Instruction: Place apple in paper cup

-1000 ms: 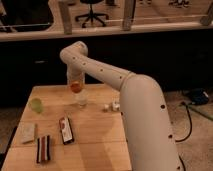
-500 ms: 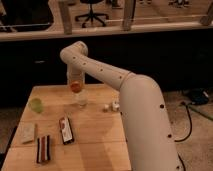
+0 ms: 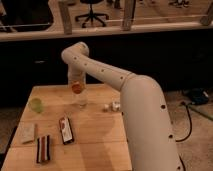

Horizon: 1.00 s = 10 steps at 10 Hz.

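The apple (image 3: 76,88) is a small orange-red fruit at the tip of my gripper (image 3: 76,86), which comes down from the white arm over the back middle of the wooden table (image 3: 95,135). The gripper is opening to let go of the apple just above the paper cup (image 3: 81,102). The cup is small, pale and stands upright on the table, right below and slightly right of the fruit. The apple does not sit in the cup.
A pale yellow-green round object (image 3: 35,105) lies at the table's left. Three flat snack packets (image 3: 65,130) (image 3: 44,149) (image 3: 27,132) lie at the front left. Small white items (image 3: 111,106) lie right of the cup. My arm's large white body (image 3: 145,125) covers the table's right side.
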Motion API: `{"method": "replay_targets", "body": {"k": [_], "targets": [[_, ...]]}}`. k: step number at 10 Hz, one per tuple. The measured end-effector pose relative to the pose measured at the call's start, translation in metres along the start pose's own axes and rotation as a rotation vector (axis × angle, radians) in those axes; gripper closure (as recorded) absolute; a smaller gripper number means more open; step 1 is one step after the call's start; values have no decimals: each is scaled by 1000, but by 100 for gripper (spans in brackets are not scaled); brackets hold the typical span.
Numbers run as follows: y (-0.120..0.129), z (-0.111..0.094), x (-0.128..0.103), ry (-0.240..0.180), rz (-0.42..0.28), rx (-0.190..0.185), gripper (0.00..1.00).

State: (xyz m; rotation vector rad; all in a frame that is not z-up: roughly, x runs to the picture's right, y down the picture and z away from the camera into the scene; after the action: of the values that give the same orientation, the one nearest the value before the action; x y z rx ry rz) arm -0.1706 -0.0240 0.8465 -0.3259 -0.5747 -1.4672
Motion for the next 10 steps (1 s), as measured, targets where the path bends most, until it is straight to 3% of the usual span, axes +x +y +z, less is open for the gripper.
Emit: {"method": "replay_targets", "body": {"k": [10], "targets": [[6,3,-3,-14,14,19,20]]}}
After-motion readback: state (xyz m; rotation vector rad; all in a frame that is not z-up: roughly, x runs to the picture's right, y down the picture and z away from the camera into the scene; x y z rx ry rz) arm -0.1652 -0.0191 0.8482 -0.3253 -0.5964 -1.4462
